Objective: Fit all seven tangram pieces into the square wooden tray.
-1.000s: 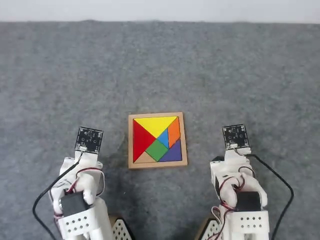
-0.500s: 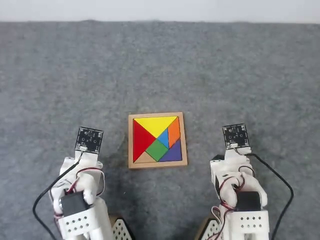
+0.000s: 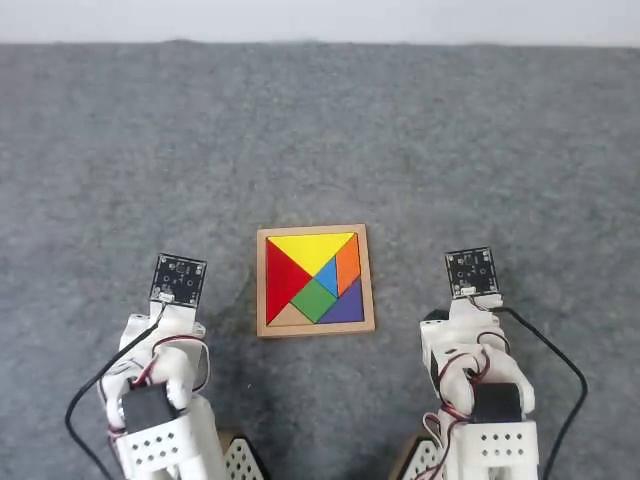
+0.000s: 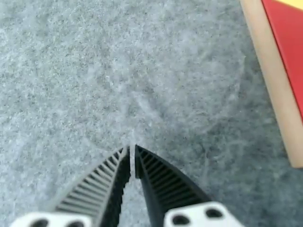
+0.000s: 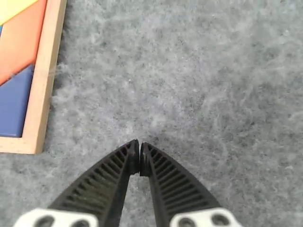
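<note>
The square wooden tray [image 3: 262, 284] lies on the grey carpet between the two arms. Inside it sit a yellow triangle [image 3: 310, 250], a red triangle [image 3: 282, 280], a green square [image 3: 316, 298], a blue triangle [image 3: 326, 275], an orange piece [image 3: 347, 266], a purple piece [image 3: 346, 304] and a tan triangle [image 3: 289, 316]. My left gripper [image 4: 132, 150] rests shut over bare carpet, the tray's rim [image 4: 273, 90] off to one side. My right gripper [image 5: 139, 144] is shut too, beside the tray's corner [image 5: 41, 99]. Neither holds anything.
Grey carpet [image 3: 320, 130] spreads around the tray to a pale wall strip at the far edge. The left arm [image 3: 160, 390] and the right arm [image 3: 475, 380] stand at the near edge, either side of the tray.
</note>
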Available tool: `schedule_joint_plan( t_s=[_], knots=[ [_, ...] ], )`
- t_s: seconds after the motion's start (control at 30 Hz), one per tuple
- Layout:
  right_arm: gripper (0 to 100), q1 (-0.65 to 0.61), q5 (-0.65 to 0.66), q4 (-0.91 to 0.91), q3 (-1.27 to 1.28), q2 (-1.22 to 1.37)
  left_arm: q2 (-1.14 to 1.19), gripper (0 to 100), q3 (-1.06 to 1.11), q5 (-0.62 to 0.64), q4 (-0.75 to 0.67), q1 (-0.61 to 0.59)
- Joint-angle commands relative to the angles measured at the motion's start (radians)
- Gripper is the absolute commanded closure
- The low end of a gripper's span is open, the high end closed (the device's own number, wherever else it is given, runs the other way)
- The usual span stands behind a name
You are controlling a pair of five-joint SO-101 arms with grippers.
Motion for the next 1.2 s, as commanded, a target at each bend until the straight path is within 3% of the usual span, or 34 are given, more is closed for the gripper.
schedule_joint_plan(
  t_s=[0.0, 1.0, 1.17],
  knots=[
    [98.8, 0.008, 0.014, -0.016, 0.015, -0.013, -0.017, 98, -0.010, -0.014, 0.006, -0.006],
    [98.8, 0.005, 0.014, -0.016, 0.015, -0.013, -0.017, 98, -0.010, -0.014, 0.006, -0.006],
    [98.8, 0.005, 0.014, -0.015, 0.015, -0.013, -0.017, 98, -0.012, -0.009, 0.006, 0.084]
  ],
)
